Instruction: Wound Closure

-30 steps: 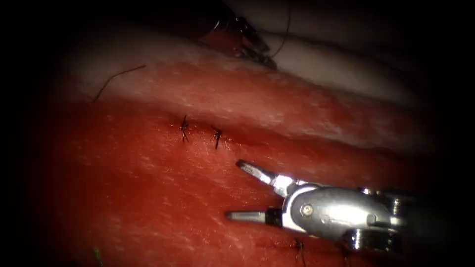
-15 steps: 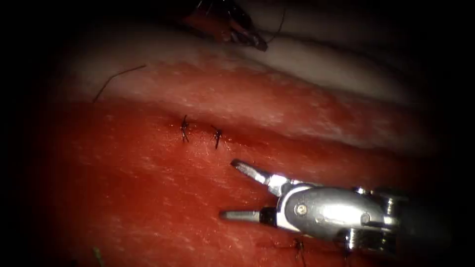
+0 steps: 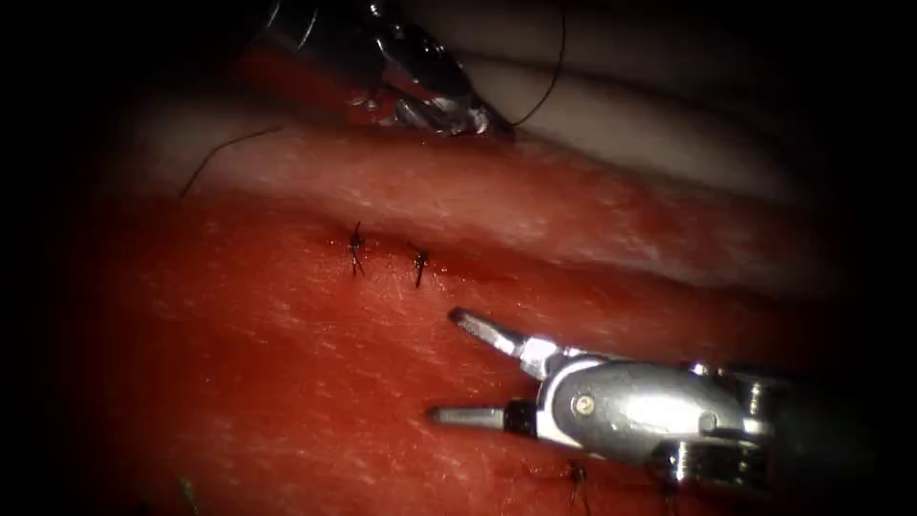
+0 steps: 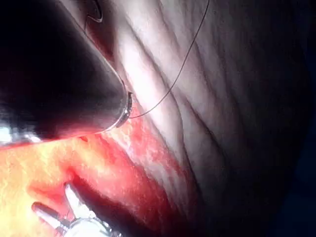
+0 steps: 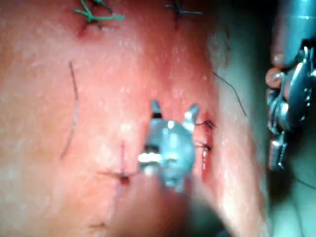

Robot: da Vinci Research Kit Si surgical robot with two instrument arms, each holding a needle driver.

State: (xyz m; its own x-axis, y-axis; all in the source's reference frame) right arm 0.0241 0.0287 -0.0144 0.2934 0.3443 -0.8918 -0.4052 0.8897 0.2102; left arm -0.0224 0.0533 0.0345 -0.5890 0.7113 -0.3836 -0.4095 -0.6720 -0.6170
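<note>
The tissue has a cut closed at its left end by two dark stitches. My right tool hovers just below the cut with its jaws wide open and nothing between them; it also shows in the right wrist view. My left tool lies at the tissue's far edge, jaws shut on the dark thread, which rises from its tip. In the left wrist view the thread runs out from behind the left tool's dark shaft.
A loose end of thread lies on the pale far edge at the left. More knots sit near the front below the right tool. A green stitch and a thin dark curved strand show on the tissue.
The left tool's jaws have shut at the thread, and it has come down and forward into view. The right tool shifted slightly left, jaws still open.
</note>
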